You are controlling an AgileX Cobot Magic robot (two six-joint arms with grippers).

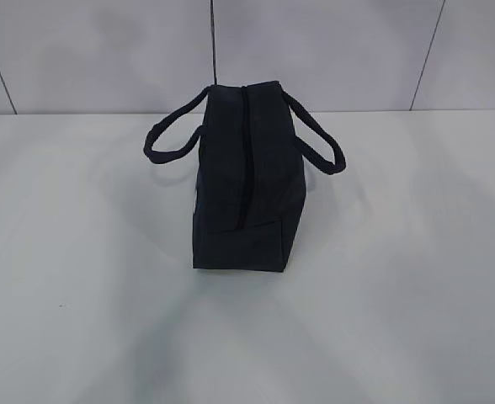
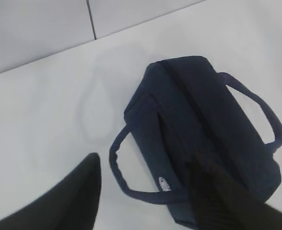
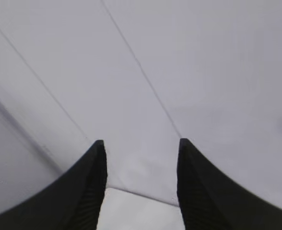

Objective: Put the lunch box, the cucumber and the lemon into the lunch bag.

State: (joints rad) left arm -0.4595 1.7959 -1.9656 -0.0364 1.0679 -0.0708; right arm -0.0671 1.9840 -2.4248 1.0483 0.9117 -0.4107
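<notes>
Exterior view: the lunch bag (image 1: 246, 181) stands alone near the middle of the desk (image 1: 416, 286), toward its far edge, its zipper (image 1: 244, 151) running along the top and looking shut, one handle (image 1: 173, 135) flopped out to each side. The lunch box, cucumber and lemon appear in none of my views (whether they are inside the bag already, I cannot tell).

From my left wrist view the bag (image 2: 198, 129) lies just below my left claw (image 2: 146, 191), whose fingers stand apart with nothing between them; a small white logo (image 2: 164, 183) shows on the side by the near handle (image 2: 126, 177). My right claw (image 3: 141, 187) is likewise spread and empty, facing only the pale wall.

The bag looks like soft fabric, light and apt to sag or slide on the smooth desk, so I judge it best steadied by a handle or a top seam while the zipper's pull is worked.
</notes>
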